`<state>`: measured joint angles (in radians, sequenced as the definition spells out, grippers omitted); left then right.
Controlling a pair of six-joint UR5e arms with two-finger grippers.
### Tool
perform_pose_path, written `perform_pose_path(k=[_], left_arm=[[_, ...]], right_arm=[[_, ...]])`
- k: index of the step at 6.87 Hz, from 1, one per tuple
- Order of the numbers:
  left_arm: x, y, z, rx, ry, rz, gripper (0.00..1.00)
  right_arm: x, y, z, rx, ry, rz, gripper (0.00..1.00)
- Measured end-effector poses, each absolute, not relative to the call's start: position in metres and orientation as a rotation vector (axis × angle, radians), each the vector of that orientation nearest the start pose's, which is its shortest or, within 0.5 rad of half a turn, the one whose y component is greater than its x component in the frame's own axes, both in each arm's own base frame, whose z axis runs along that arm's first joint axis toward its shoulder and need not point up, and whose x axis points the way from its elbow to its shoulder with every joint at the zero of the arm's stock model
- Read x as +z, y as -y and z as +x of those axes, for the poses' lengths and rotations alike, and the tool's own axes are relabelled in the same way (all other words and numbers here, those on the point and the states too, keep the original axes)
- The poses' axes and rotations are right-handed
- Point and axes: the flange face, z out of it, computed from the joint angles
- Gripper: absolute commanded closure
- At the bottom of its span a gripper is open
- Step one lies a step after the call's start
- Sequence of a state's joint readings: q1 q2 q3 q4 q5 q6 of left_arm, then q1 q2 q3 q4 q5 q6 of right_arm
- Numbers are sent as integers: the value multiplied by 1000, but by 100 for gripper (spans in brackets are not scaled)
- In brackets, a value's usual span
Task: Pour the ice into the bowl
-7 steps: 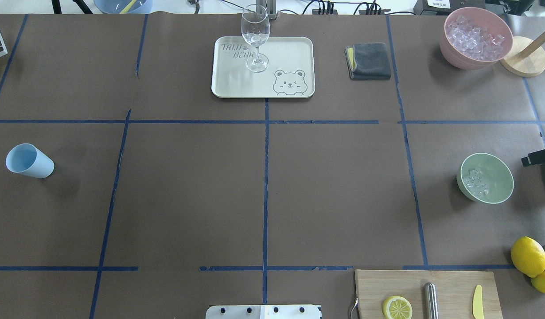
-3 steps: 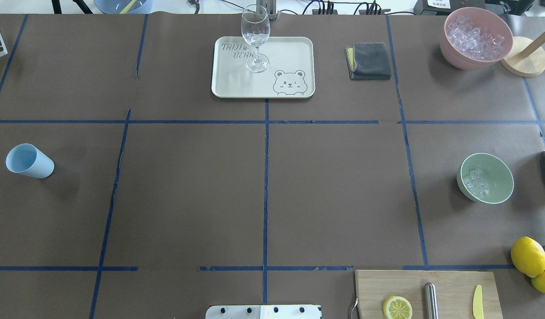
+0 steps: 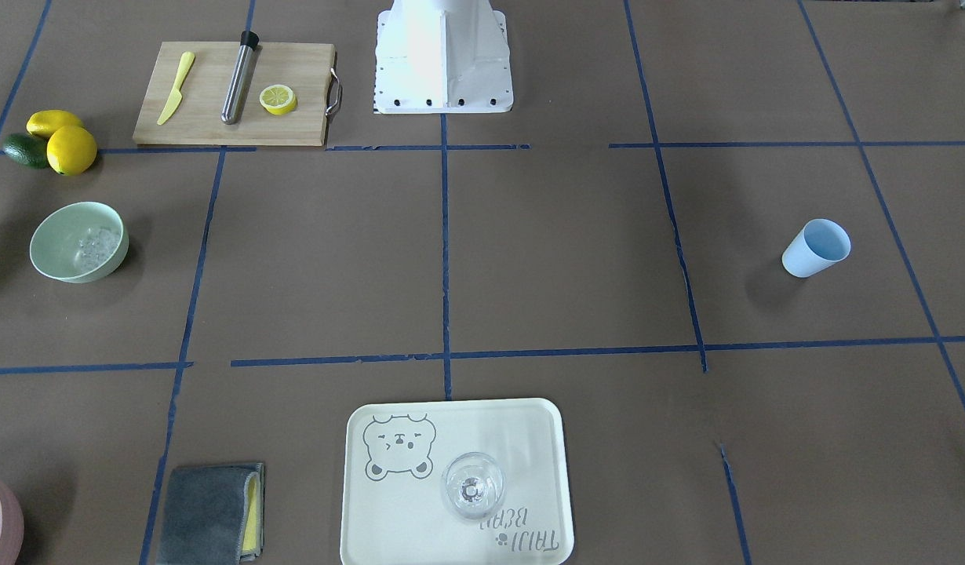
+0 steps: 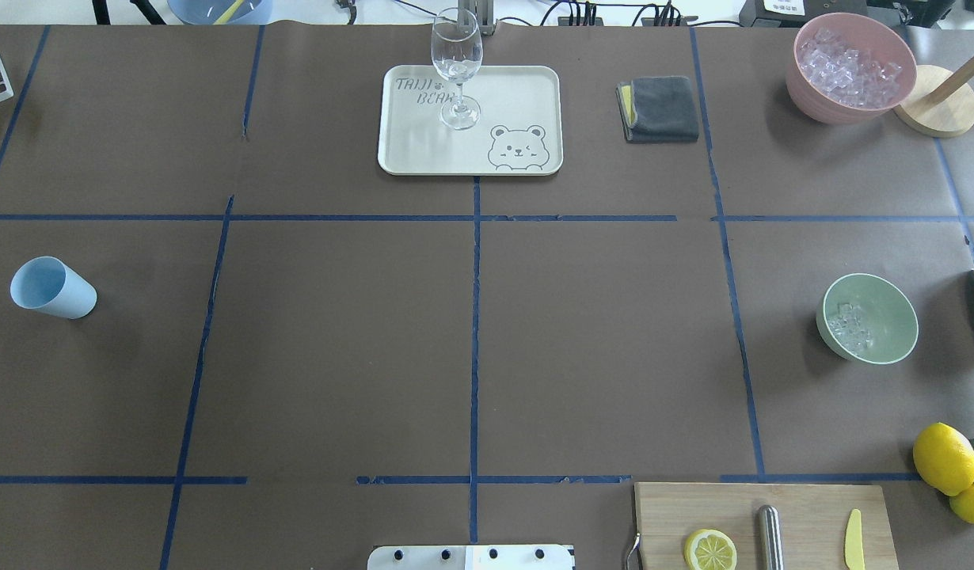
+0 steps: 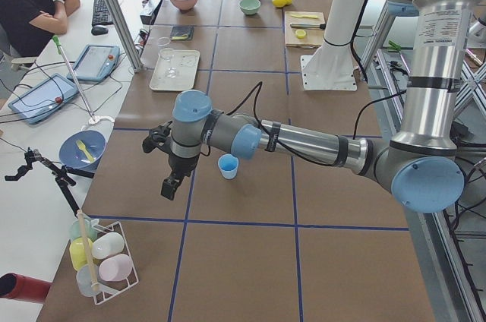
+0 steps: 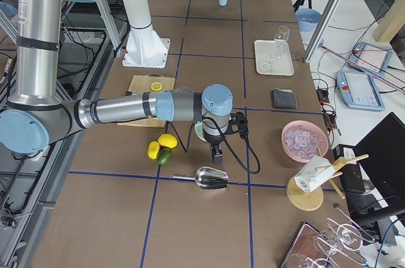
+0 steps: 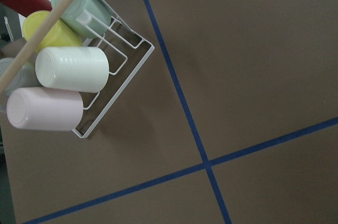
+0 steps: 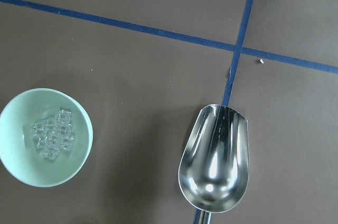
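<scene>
The pale mint-green bowl stands at the table's right side and holds a small heap of clear ice cubes. It also shows in the front view and the right wrist view, with the ice inside. An empty metal scoop lies on the table beside the bowl. My right gripper hangs above the table near bowl and scoop, in the right side view only. My left gripper hangs near the light blue cup. I cannot tell whether either is open or shut.
A pink bowl full of ice stands at the far right. A tray bears a wine glass. A grey cloth, lemons and a cutting board lie around. A cup rack stands at the left end.
The dark part of my right gripper at the overhead view's right edge has moved out of view. The dark piece at the left edge has also gone. Bowl and ice are unmoved.
</scene>
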<state>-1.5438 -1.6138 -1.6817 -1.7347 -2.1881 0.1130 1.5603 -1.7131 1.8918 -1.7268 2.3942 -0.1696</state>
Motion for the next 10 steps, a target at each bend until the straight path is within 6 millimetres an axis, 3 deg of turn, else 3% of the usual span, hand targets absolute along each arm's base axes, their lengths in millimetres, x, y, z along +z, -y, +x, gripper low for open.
perform_pose_path(k=[3,4,6,10], left_arm=[[649,482,-65,174,-704,184,0],[659,479,-65,154,-710,159,0],[656,479,-65,141,-716,153,0],[628,479,-63,91,-739,160,0]], right_arm=[[578,430,58,-125,825,72,0],[577,429,58,-120,826,70,0],[582,428,58,-116,827,60,0],[599,424,64,-81,857,32,0]])
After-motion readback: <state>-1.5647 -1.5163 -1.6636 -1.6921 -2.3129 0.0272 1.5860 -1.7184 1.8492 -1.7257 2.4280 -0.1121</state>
